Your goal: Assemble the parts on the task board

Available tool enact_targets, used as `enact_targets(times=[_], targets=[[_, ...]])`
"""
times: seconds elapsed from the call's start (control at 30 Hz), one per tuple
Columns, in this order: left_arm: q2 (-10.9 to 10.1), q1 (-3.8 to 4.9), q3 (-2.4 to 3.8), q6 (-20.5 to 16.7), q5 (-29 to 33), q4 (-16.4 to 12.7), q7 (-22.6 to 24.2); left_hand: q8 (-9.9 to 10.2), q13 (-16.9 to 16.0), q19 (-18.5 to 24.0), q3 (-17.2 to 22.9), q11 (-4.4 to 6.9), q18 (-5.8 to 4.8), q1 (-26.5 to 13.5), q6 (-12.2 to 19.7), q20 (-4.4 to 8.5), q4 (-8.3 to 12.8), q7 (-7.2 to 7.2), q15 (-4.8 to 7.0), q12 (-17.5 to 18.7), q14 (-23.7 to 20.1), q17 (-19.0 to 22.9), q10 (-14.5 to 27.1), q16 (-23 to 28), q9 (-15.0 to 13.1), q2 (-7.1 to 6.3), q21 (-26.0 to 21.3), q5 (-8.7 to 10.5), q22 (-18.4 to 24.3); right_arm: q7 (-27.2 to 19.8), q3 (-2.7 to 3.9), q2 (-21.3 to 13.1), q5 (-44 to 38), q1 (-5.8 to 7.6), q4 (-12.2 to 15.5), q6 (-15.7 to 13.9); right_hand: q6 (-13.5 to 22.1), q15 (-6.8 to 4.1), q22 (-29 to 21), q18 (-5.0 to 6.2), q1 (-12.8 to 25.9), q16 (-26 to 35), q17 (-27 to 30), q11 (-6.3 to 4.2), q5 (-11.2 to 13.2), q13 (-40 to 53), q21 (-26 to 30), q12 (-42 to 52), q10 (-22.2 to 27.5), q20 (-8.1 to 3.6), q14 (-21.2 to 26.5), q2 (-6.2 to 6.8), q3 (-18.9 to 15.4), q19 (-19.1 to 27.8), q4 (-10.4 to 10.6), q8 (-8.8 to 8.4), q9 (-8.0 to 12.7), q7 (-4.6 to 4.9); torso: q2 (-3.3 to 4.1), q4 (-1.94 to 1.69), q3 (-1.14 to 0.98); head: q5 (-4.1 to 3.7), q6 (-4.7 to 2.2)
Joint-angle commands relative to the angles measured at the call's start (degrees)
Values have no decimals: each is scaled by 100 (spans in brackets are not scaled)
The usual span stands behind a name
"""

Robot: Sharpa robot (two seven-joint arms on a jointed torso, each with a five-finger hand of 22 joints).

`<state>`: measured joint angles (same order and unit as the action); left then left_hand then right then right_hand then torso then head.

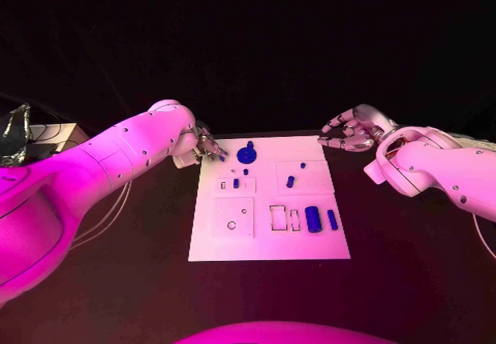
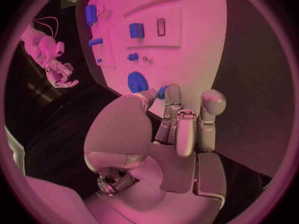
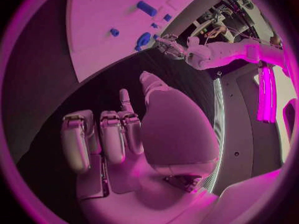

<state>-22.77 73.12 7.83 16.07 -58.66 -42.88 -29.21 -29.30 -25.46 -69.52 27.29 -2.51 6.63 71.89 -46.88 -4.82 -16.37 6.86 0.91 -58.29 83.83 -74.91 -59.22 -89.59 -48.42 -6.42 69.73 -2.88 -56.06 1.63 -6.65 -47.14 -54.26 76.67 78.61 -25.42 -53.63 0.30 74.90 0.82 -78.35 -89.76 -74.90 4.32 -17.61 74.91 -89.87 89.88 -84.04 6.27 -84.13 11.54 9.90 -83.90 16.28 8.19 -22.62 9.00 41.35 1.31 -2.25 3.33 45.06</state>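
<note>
Left hand (image 1: pixel 203 148) sits at the far left corner of the white task board (image 1: pixel 269 247), its fingertips reaching over the board's edge beside a small blue part (image 1: pixel 222 157). From the left wrist view its fingers (image 2: pixel 174 104) are stretched forward and close together, with that small blue part (image 2: pixel 162 91) right at their tips; whether the hand pinches the piece or only touches it cannot be told. Just beyond the fingers lies a round blue disc part (image 1: pixel 247 154), flat on the board near its far edge.

The right hand (image 1: pixel 353 130) hovers off the board's far right corner, above the black table (image 1: pixel 413 272). Its fingers curl loosely inward with gaps between them and nothing is held in them; the right wrist view shows the palm (image 3: pixel 177 129) and fingers (image 3: pixel 112 137) over bare dark table, well apart from the board.

On the board, a short blue peg (image 1: pixel 236 183) stands in the left middle panel, and another small blue piece (image 1: pixel 290 181) sits in the right middle panel, with a tiny blue part (image 1: pixel 303 165) just beyond it. Near the front right, a thick blue cylinder (image 1: pixel 312 218) lies beside a thinner blue bar (image 1: pixel 332 219), both lengthwise next to rectangular slots (image 1: pixel 279 218). The front left panel carries a small round hole (image 1: pixel 231 225).
</note>
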Motion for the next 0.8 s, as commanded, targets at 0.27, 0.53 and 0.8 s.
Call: enact_targets(times=[0.27,0.53,0.8], targets=[[7,12,-4,10,123,17,97,-118,38,-37,346,51,53,186,44,25,15,-65,39,-19,540,-1362,11,25,29,58,48,-5,-46,-52,3,4,-57,1,1,17,25,-14,1510,-82,50,-9,-1465,1,3,1496,-13,-3,-582,-18,-576,-14,-16,-610,17,18,-8,3,2,0,0,2,19],[3,12,-4,31,214,19,172,-373,107,-24,1211,99,50,312,116,45,228,-122,81,-5,534,-1352,-16,31,19,-17,82,-6,-91,-48,3,9,-60,1,-10,33,25,-14,1510,-82,50,-9,-1465,1,3,1496,-13,-3,-582,-18,-576,-14,-16,-610,17,18,-8,3,-4,-2,0,4,32],[-7,11,-5,-108,422,21,215,-740,192,-39,2490,133,39,-231,98,63,980,-150,120,5,562,-1403,-156,8,18,-110,177,-14,-201,-49,3,11,-62,1,-23,43,25,-14,1510,-82,50,-9,-1465,1,3,1496,-13,-3,-582,-18,-576,-14,-16,-610,17,18,-8,3,-13,-10,1,13,27]])
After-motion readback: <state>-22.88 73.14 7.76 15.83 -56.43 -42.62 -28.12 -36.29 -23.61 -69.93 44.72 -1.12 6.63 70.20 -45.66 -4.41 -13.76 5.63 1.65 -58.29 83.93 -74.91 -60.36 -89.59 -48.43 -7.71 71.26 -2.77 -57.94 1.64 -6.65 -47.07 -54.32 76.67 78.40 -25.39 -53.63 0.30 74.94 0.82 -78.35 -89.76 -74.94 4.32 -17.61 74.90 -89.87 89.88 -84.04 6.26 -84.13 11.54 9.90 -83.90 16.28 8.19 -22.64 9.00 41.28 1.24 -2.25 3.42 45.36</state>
